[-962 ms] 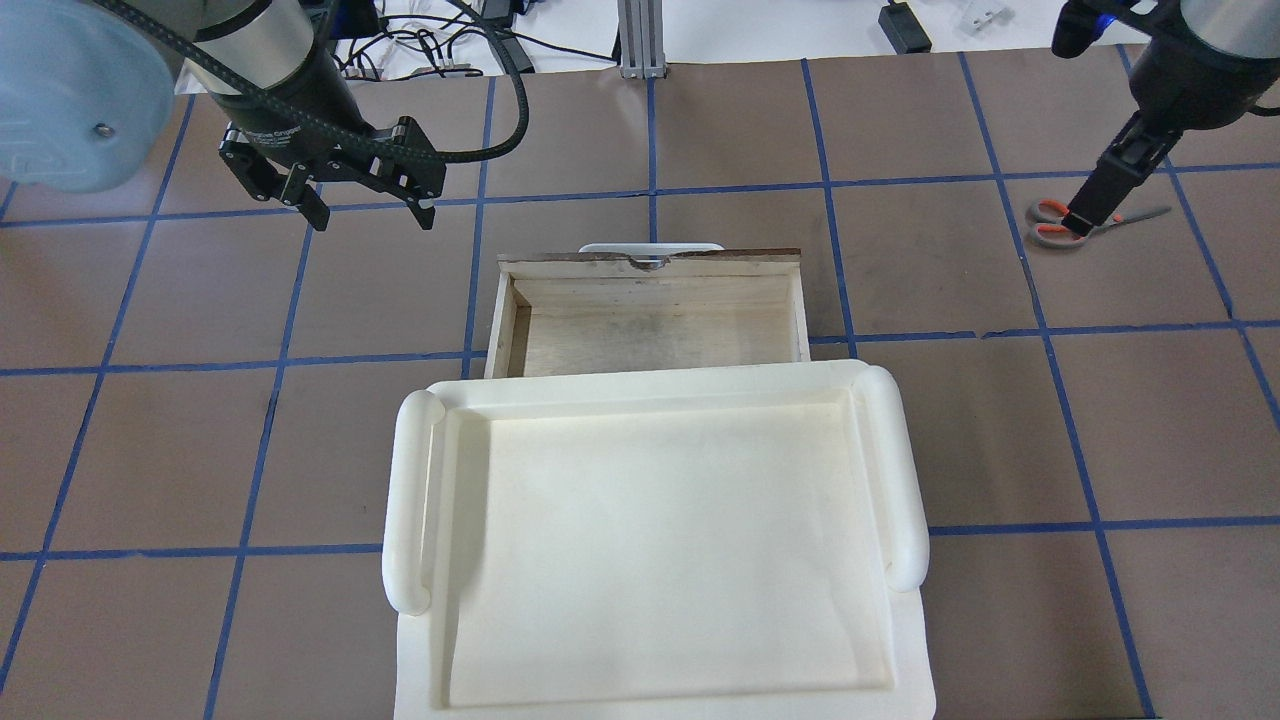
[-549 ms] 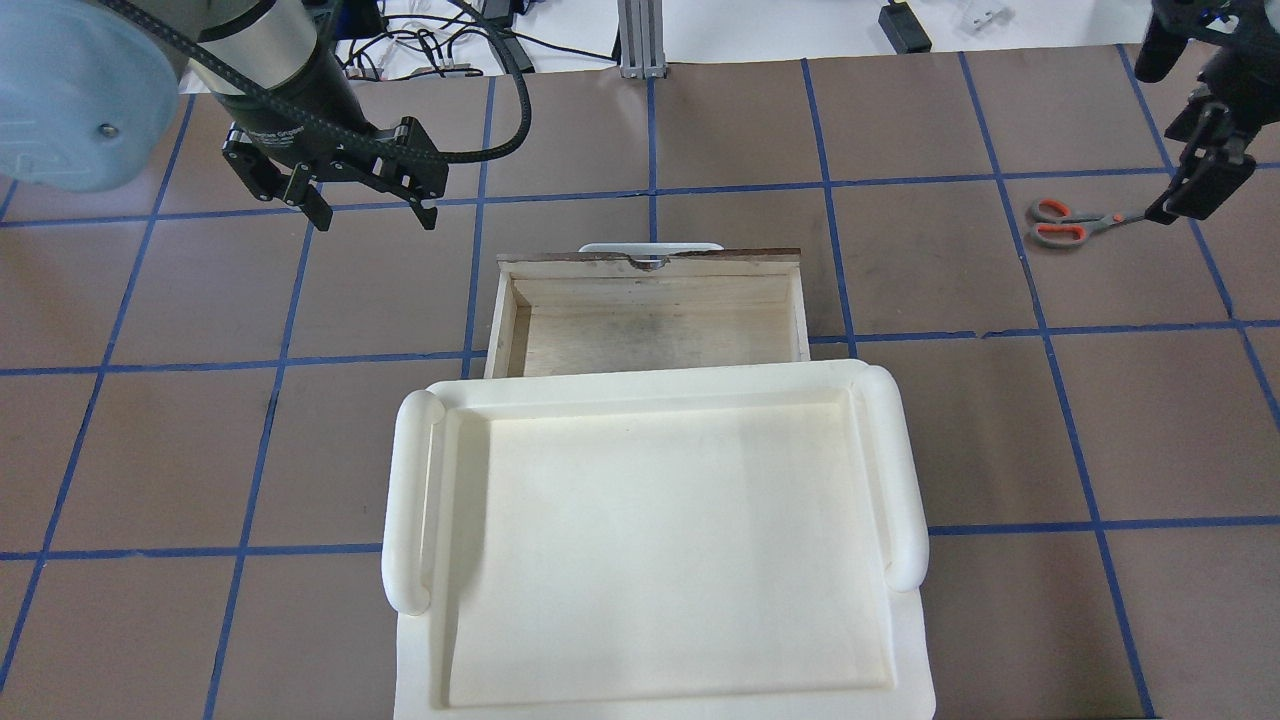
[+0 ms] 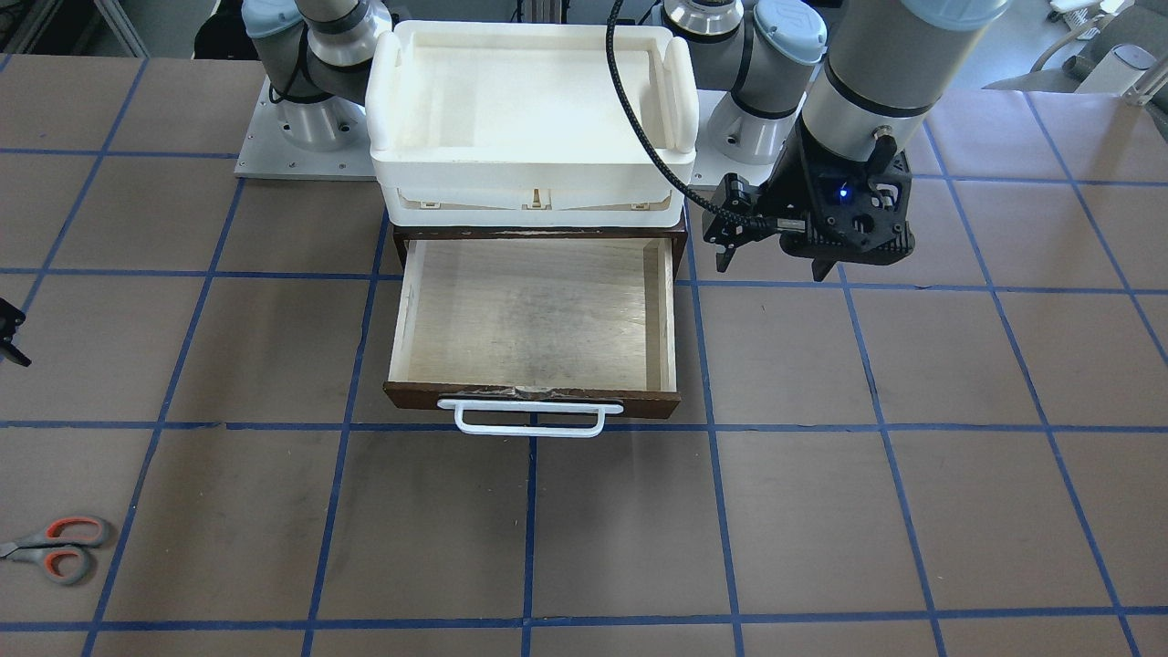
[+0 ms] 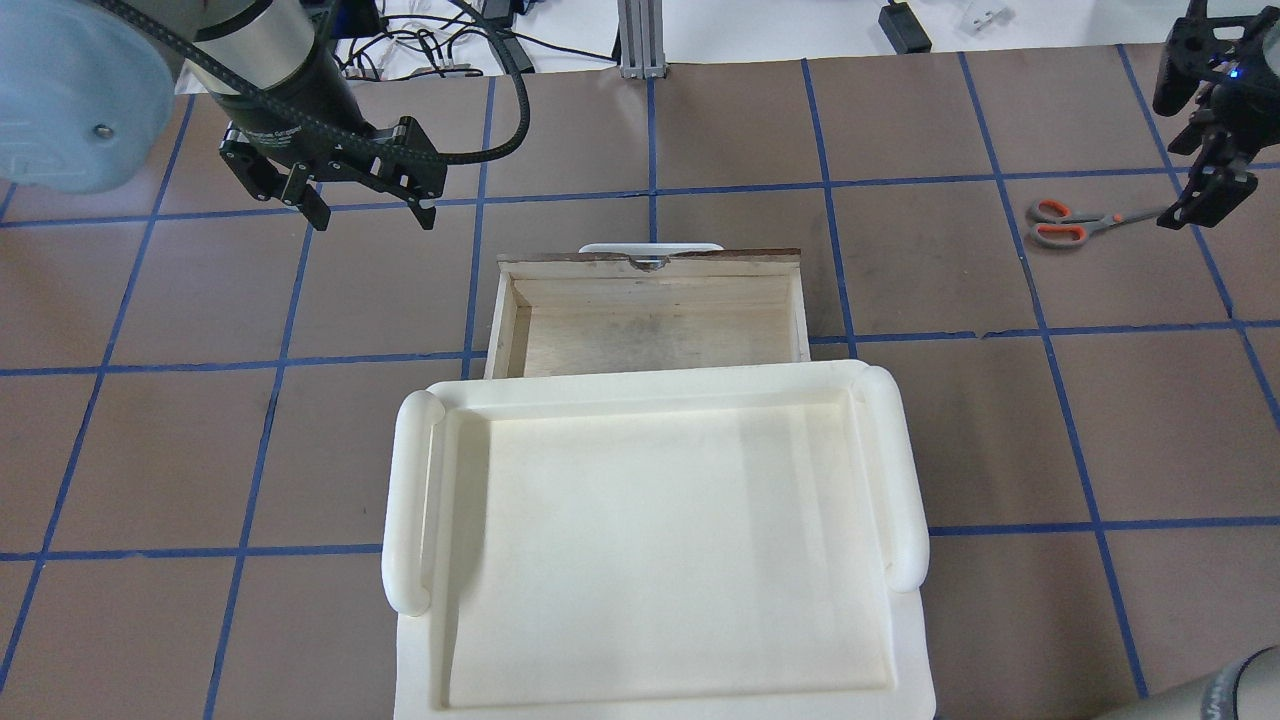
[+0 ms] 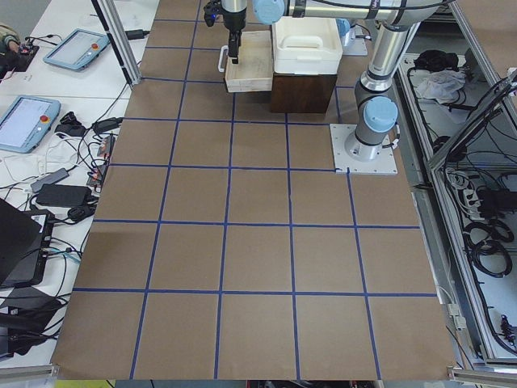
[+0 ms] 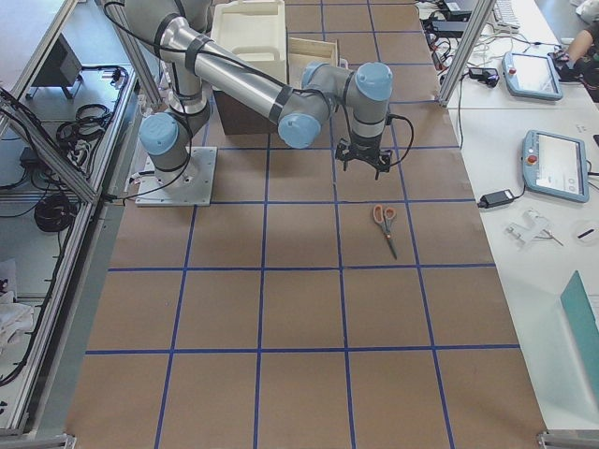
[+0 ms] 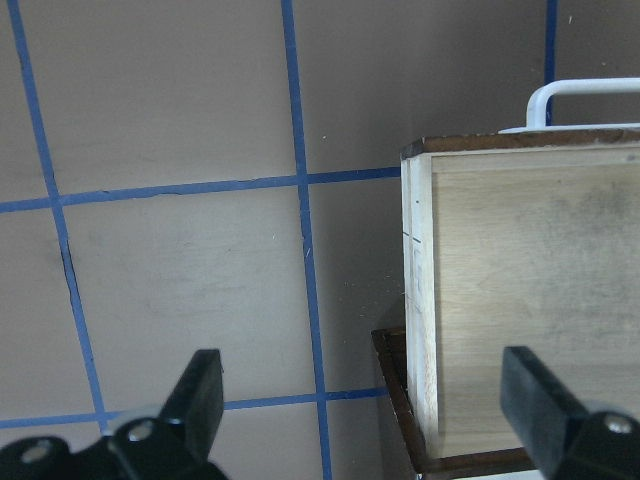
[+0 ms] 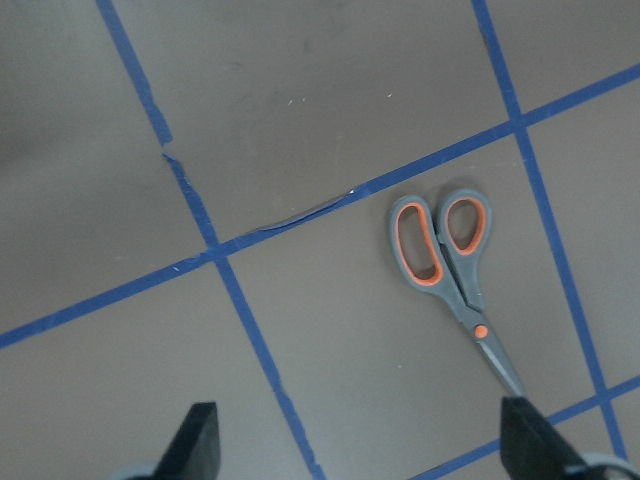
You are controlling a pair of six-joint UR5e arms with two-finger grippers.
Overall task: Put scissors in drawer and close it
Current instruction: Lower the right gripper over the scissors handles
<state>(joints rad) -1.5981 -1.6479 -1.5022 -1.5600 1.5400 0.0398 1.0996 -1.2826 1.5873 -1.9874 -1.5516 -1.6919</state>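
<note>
The scissors [image 4: 1075, 222] lie flat on the brown table mat at the far right, handles pointing toward the drawer; they also show in the front view [image 3: 55, 549] and the right wrist view [image 8: 455, 270]. The drawer [image 4: 650, 335] stands pulled out and empty, its white handle on the far side [image 3: 529, 420]. My right gripper [image 4: 1205, 200] is open and empty, raised just past the blade tips; its fingers [image 8: 195, 445] frame the scissors from above. My left gripper [image 4: 373, 218] is open and empty, hovering left of the drawer, whose side wall shows in the left wrist view [image 7: 420, 300].
A white plastic tray [image 4: 410, 500] sits on top of the dark brown cabinet [image 6: 234, 112] that holds the drawer. Blue tape lines grid the mat. Cables and tablets lie beyond the table's far edge.
My right gripper has moved from over the scissors' handles rightward past the blade tips and come down. The scissors stay on the mat. The left arm has not moved.
</note>
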